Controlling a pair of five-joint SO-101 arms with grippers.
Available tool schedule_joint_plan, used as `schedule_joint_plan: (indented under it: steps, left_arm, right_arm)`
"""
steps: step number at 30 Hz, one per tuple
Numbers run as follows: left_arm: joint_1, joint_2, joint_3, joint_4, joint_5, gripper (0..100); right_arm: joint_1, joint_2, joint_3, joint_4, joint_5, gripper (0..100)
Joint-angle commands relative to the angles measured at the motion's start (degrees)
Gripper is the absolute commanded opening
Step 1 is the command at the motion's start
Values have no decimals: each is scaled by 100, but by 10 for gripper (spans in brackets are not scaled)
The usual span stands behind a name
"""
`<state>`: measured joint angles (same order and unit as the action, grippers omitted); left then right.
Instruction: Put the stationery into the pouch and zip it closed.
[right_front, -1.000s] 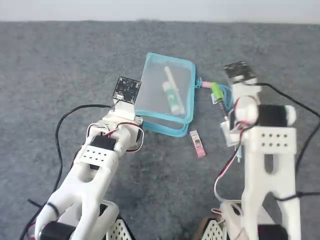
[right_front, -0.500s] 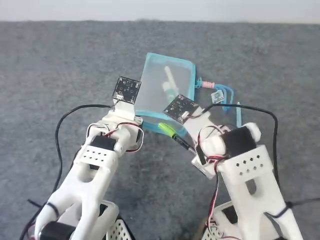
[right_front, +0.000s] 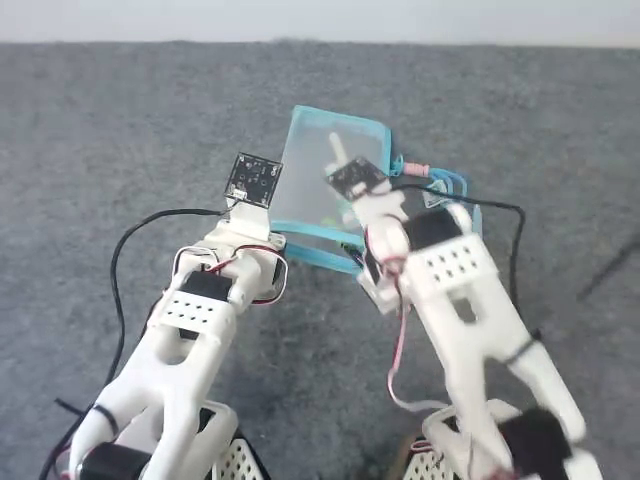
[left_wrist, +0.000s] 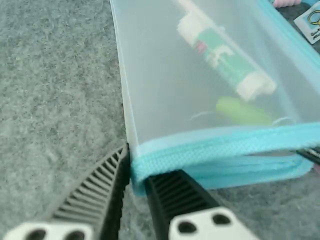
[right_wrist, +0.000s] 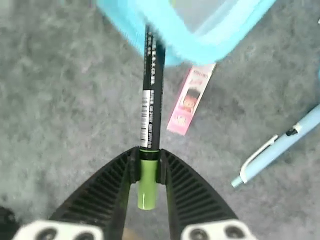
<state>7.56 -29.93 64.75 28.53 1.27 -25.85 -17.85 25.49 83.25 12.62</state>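
A translucent pouch with a blue edge lies at the table's middle. My left gripper is shut on the corner of its blue rim. Through the pouch wall I see a white and green glue stick and the green tip of a marker. My right gripper is shut on that black and green marker, whose front end passes under the pouch's open edge. In the high view the right arm hangs over the pouch's near right corner and hides the gripper.
A pink eraser and a light blue pen lie on the grey carpet beside the pouch's opening. A pink zip pull and blue strap with a tag stick out at the pouch's right side. Open carpet lies to the left and far side.
The right arm swung in from the right side with the marker and pushed its tip into the pouch's opening. The left arm kept still, holding the rim.
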Motion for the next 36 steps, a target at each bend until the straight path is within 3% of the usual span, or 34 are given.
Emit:
schedule_joint_plan:
  steps: [1,10,13,20,25,30,36]
  left_arm:
    - [-35,-114,-215,26,70,12]
    - [818,-123,-189,26,-299,12]
    - [897,-123,-180,44,-308,12]
    - [897,-123,-171,53,-598,12]
    - [870,-132,-127,26,-624,12]
    - [501,-132,-163,-88,-571,12]
    - [-431,-88,-382,-35,316,12]
  right_arm:
    - [-40,699,-1108,-145,-492,7]
    - [-40,2756,-3042,-110,-1503,9]
    - [-66,3178,-3569,48,-1512,23]
    - [-48,3451,-4668,840,-1503,221]
    - [-66,3451,-5451,1631,-1169,213]
    - [-40,3327,-5767,1938,-870,213]
    - [365,2677,-5741,1938,-844,213]
